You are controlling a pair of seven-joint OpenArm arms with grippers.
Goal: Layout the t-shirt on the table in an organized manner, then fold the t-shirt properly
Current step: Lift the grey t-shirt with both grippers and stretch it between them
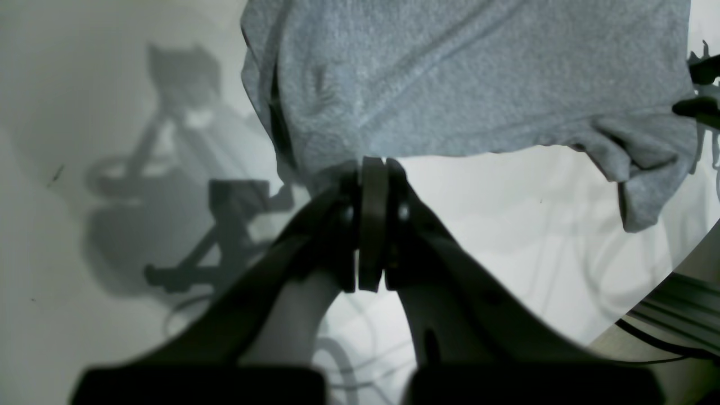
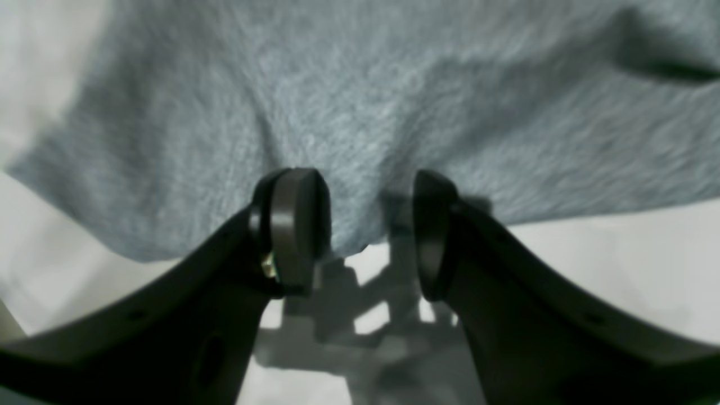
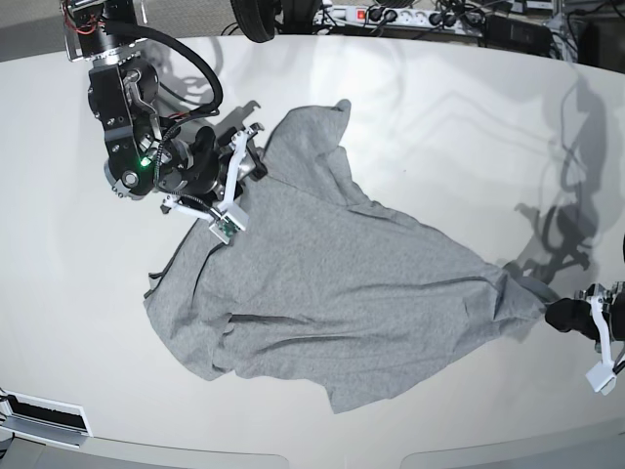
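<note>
Cloth of the t-shirt (image 3: 342, 303) lies rumpled on the table (image 3: 439, 127) — stretched lengthwise from the left gripper (image 1: 372, 169), clamped on its corner, toward the right gripper (image 2: 365, 225), whose parted jaws straddle the far edge.

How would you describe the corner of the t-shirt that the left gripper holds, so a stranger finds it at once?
On the white table lies one grey t-shirt. Follow it to its stretched, pointed tip at the base view's right edge, pinched in the shut left gripper. Every other edge lies loose.
</note>
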